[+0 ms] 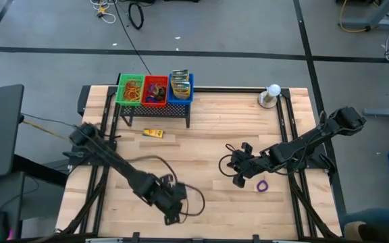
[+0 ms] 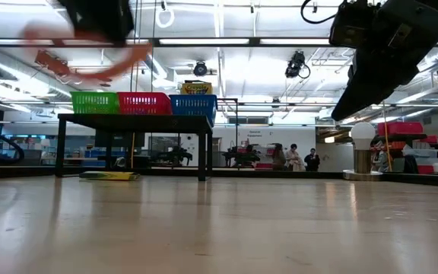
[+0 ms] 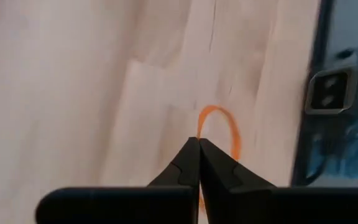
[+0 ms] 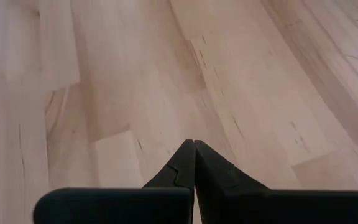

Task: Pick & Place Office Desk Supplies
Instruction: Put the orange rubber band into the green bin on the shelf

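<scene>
Your left gripper [image 3: 198, 140] is pinching the thin orange rubber band [image 3: 225, 127] at one edge, so it is risking slipping free or snagging during the carry.

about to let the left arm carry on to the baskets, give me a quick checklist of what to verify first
1. Left gripper shut on the orange rubber band: ok, the fingers meet at the loop in the left wrist view, with the band hanging beyond the tips.
2. Band clear of the table: ok; in the low view it shows as a blurred loop high up.
3. Green basket, red basket and blue basket upright on the black rack: ok.
4. Right gripper shut and empty: ok.
5. Right arm out of the path: ok, it waits at the table's right side near the purple rubber band.
</scene>
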{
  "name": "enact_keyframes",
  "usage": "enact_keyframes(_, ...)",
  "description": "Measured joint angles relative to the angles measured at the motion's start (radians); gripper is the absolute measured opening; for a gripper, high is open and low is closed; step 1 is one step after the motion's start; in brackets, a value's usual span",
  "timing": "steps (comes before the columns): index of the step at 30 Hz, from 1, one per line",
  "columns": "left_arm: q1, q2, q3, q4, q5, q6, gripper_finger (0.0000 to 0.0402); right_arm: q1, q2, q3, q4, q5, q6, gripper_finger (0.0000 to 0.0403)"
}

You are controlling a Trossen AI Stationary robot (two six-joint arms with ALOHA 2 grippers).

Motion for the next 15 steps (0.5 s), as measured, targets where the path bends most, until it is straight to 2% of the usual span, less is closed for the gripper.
enact_keyframes(5,0.047,-0.153,0.0,-0.082,-0.058,0.005,0.0003,0.0,0.0,0.0,0.0,0.013,-0.001,0.0005)
enact_keyframes(9,0.106,-0.284,0.0,-0.155,-0.163,-0.036,0.0003,0.0,0.0,0.0,0.003,0.033,-0.003,0.0005)
enact_keyframes(12,0.168,-0.366,0.0,-0.209,-0.218,-0.045,0.0002,-0.001,0.0,0.0,0.003,0.035,-0.017,0.0005)
enact_keyframes(15,0.257,-0.444,0.0,-0.287,-0.223,-0.013,0.0002,-0.002,0.0,0.0,0.002,0.042,-0.02,0.0005)
